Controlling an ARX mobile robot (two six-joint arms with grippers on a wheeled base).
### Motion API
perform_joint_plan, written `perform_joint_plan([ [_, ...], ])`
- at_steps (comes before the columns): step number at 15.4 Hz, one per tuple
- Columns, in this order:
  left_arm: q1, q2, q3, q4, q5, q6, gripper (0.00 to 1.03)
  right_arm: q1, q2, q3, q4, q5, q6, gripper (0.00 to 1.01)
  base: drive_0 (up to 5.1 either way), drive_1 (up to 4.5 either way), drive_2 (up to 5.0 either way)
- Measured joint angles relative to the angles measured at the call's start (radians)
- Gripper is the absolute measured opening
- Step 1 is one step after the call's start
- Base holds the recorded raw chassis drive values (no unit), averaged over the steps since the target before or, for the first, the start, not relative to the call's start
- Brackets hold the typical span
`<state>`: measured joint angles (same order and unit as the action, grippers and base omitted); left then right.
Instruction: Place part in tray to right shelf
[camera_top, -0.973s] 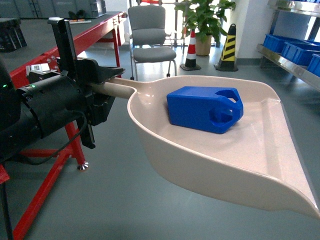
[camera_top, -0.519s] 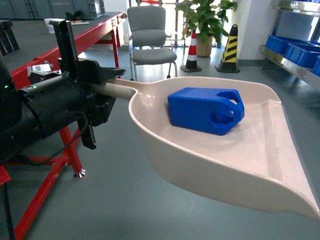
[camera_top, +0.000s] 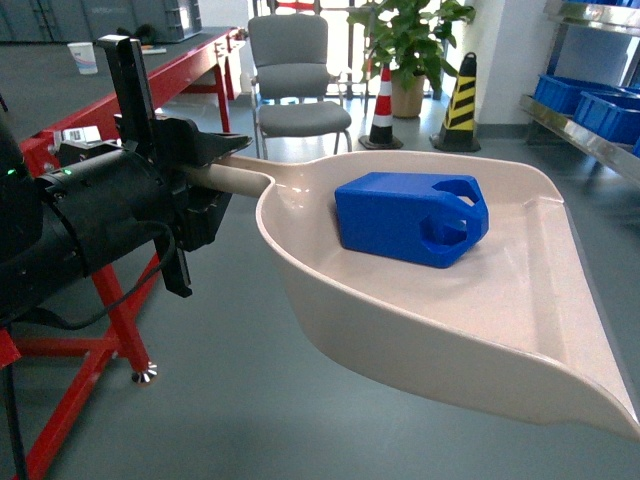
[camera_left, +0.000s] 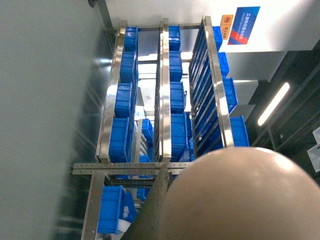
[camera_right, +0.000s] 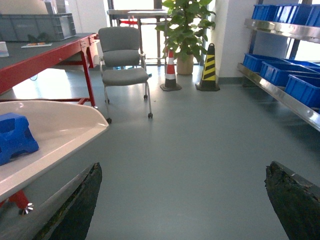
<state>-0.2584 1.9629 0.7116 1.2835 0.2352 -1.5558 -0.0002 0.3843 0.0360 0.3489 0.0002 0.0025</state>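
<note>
Grey workshop floor (camera_top: 230, 400) filled the background, with a red-framed tabletop (camera_top: 150, 80) at the left, a grey office chair (camera_top: 295, 75), a potted plant (camera_top: 410, 40) and two striped traffic cones (camera_top: 382, 100) behind. At the far right stood the right shelf (camera_top: 585, 135), a stainless-steel rack carrying blue crates (camera_top: 580, 100).

The left claw (camera_top: 205, 175) was clenched on the straight handle of the cream tray (camera_top: 500, 330), which was held out in mid-air above the floor, well short of the rack. The part (camera_top: 410, 218), a bright-blue block with a notched end, lay inside the tray near its handle end, resting on the tray floor.

In the right wrist view, the right claw (camera_right: 182, 200) was spread wide with nothing between its dark fingers (camera_right: 292, 197); the tray's rim and the part (camera_right: 15, 137) appeared at its left edge. The left wrist view showed the rack with its crates and the tray's rounded underside.
</note>
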Motion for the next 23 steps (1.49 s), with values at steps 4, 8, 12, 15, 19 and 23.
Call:
perform_joint_plan([
  [4, -0.001, 0.000, 0.000, -0.008, -0.002, 0.000, 0.13, 0.000, 0.000, 0.000, -0.005, 0.000, 0.000, 0.98, 0.1, 4.44, -4.2],
  [8, 0.003, 0.000, 0.000, -0.002, -0.004, 0.000, 0.13, 0.000, 0.000, 0.000, -0.005, 0.000, 0.000, 0.98, -0.3, 2.92, -3.6],
  [12, -0.006, 0.003, 0.003, -0.010, 0.002, 0.000, 0.13, 0.000, 0.001, 0.000, -0.005, 0.000, 0.000, 0.98, -1.9, -1.90, -1.9],
  [15, -0.005, 0.003, 0.003, -0.005, 0.001, 0.000, 0.13, 0.000, 0.000, 0.000, -0.003, 0.000, 0.000, 0.98, -1.9, -1.86, -1.9],
  [19, -0.001, 0.003, 0.003, -0.004, 0.000, 0.000, 0.13, 0.000, 0.000, 0.000, -0.004, 0.000, 0.000, 0.98, -1.6, -1.62, -1.6],
  [23, 0.000, 0.003, 0.003, -0.004, -0.004, 0.000, 0.13, 0.000, 0.000, 0.000, -0.004, 0.000, 0.000, 0.98, -1.7, -1.66, -1.7],
])
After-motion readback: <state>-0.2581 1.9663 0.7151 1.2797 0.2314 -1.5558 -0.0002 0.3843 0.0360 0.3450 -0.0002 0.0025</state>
